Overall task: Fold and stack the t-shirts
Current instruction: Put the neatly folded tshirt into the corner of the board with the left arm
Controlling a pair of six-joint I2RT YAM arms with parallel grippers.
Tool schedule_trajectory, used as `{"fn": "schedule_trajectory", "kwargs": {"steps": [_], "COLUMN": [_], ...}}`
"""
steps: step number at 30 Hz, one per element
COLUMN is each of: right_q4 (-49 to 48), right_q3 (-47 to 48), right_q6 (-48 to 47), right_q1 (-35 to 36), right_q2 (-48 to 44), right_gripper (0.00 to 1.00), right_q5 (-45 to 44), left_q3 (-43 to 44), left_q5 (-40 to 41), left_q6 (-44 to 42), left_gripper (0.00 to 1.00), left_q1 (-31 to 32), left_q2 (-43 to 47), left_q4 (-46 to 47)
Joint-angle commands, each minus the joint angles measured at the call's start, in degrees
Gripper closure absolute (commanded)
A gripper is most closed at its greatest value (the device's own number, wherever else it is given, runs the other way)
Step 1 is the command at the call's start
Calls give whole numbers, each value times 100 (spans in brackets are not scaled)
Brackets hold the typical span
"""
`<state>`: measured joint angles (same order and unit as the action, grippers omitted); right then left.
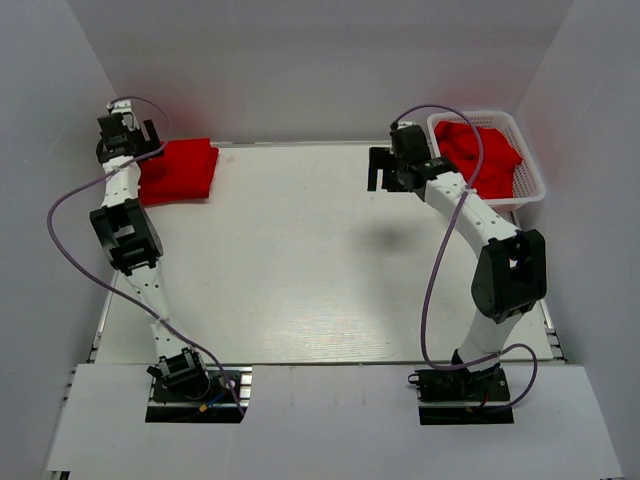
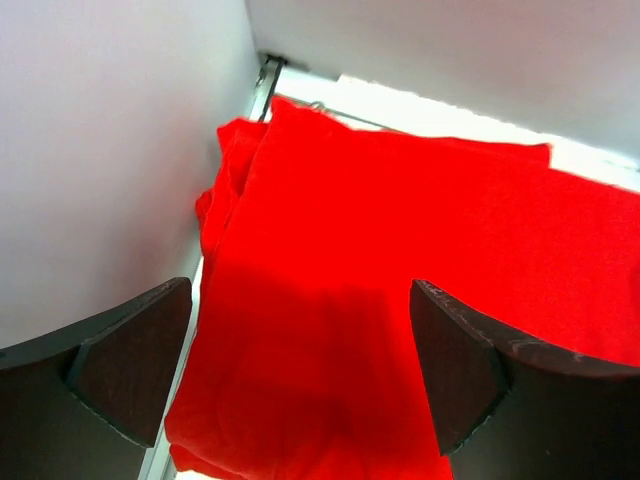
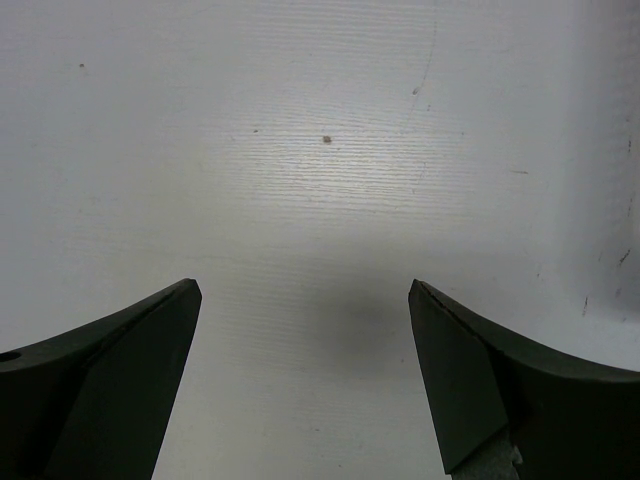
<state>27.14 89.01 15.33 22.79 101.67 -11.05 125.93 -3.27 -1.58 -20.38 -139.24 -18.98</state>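
A folded red t-shirt stack [image 1: 180, 170] lies at the table's far left corner. It fills the left wrist view [image 2: 400, 300], with layered edges at its left side. My left gripper [image 1: 135, 135] is open and empty just above the stack's left part; in its own view it [image 2: 300, 340] has wide-spread jaws over the cloth. More red t-shirts [image 1: 480, 158] lie crumpled in the white basket [image 1: 530, 185] at the far right. My right gripper [image 1: 385, 170] is open and empty over bare table left of the basket; in its own view it [image 3: 305, 340] shows only white table.
White walls enclose the table on the left, back and right. The left wall [image 2: 100, 150] stands right beside the stack. The white tabletop [image 1: 300, 260] stretches between the arms. A purple cable loops off each arm.
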Motion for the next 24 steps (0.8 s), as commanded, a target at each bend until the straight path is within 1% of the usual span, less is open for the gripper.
{"fn": "schedule_trajectory", "kwargs": {"steps": [1, 5, 7, 10, 11, 13, 14, 16, 17, 18, 20, 21, 23, 24], "right_q4": [-42, -155, -208, -270, -270, -287, -288, -323, -323, -332, -402, -393, -367, -376], "right_q3": [327, 266, 222, 178, 178, 152, 134, 21, -15, -50, -401, -498, -796, -885], "right_q6": [-153, -162, -171, -188, -189, -180, -171, -154, -145, -92, -4, 66, 136, 171], "right_q1": [50, 86, 86, 94, 103, 103, 112, 103, 112, 103, 94, 94, 86, 86], "right_q2": [-42, -121, -191, -209, -209, -252, -279, -401, -411, -454, -639, -761, -946, -1112], "right_gripper": [10, 10, 10, 10, 10, 10, 10, 10, 10, 10, 10, 10, 10, 10], "right_q5": [77, 41, 181, 322, 340, 340, 340, 375, 375, 349, 393, 410, 376, 384], "left_q3": [-25, -261, -489, -1234, -1394, -1666, -1764, -2009, -2089, -2186, -2397, -2528, -2730, -3106], "left_q5": [-262, -262, -140, 132, 133, 133, -41, -313, -315, -245, 71, 150, 212, 213], "left_q6": [123, 123, 316, 483, 545, 615, 615, 694, 695, 695, 992, 1080, 1265, 1501], "left_gripper": [0, 0, 0, 0, 0, 0, 0, 0, 0, 0, 0, 0, 0, 0], "left_q1": [34, 87, 87, 87, 139, 140, 192, 341, 411, 630, 868, 1087, 1290, 1500], "left_q2": [688, 1003, 1196, 1880, 1883, 2181, 2277, 2567, 2682, 2796, 3129, 3244, 3490, 3822], "left_q4": [79, -70, -70, -1, 0, -140, -193, -448, -553, -737, -957, -1150, -1353, -1423]}}
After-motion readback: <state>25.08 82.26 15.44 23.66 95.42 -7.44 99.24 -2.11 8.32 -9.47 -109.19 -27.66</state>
